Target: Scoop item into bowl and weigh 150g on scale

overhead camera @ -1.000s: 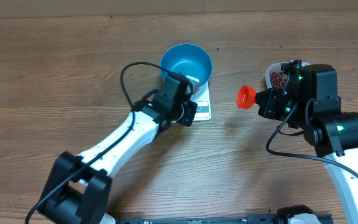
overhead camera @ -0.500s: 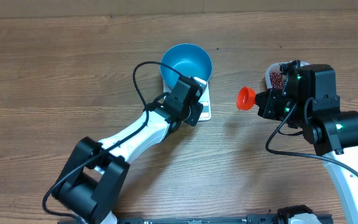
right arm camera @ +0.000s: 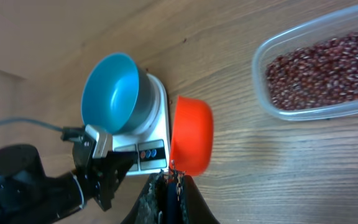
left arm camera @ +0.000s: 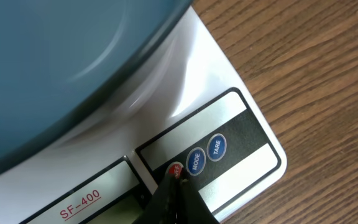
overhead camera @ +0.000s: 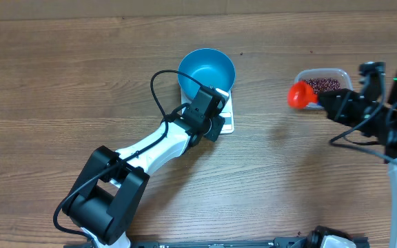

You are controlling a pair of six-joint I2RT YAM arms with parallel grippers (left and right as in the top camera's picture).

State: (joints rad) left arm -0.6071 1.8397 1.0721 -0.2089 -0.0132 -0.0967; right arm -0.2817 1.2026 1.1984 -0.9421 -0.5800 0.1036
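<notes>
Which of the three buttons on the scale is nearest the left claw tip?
The red button, at the row's end: the shut left claw tips onto it, while blue MODE and TARE lie farther along.

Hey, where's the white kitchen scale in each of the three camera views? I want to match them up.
Overhead: the scale sits near the centre, partly covered by the blue bowl.
Left wrist: the scale fills the lower frame, button panel at lower right.
Right wrist: the scale is centre-left, beside the orange scoop.
Shared landmark: the blue bowl on the scale, in all three.
</notes>
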